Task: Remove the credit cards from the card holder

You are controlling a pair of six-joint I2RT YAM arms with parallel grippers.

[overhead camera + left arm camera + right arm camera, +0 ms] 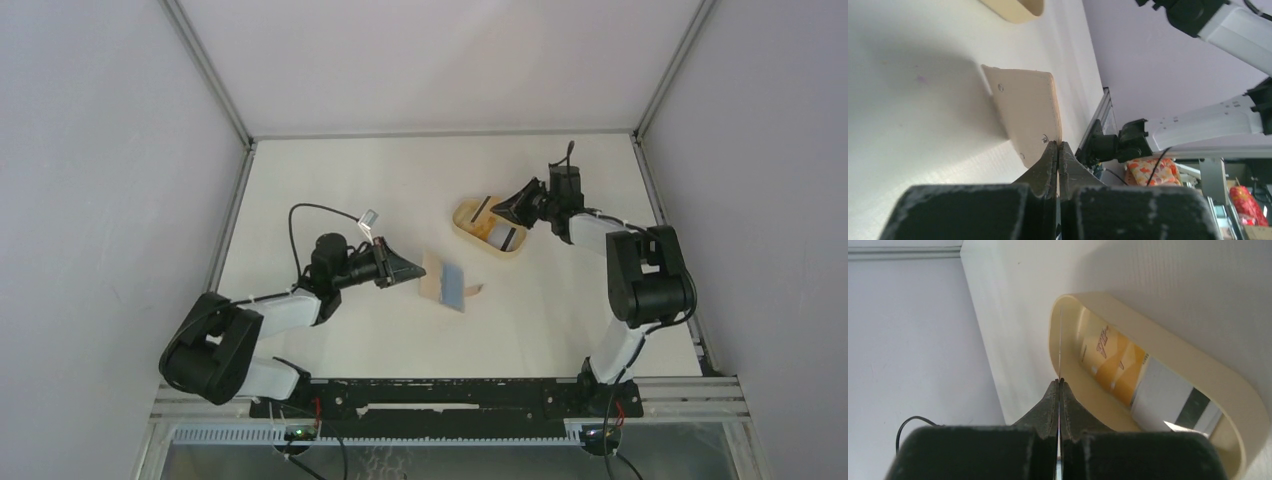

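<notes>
The tan card holder (437, 281) is held open above the table with a blue-grey credit card (453, 284) showing on it. My left gripper (412, 270) is shut on the holder's left edge; in the left wrist view the jaws (1058, 145) pinch the rim of the tan flap (1025, 107), which stands tilted up. My right gripper (499, 208) is shut on a thin credit card (1061, 340), seen edge-on, held over the left end of the oval tan tray (1168, 337).
The tray (463, 222) sits at the back right of centre and holds an orange-yellow card (1113, 365) and a white card with a dark stripe (1168, 395). Metal frame rails (232, 215) border the table on both sides.
</notes>
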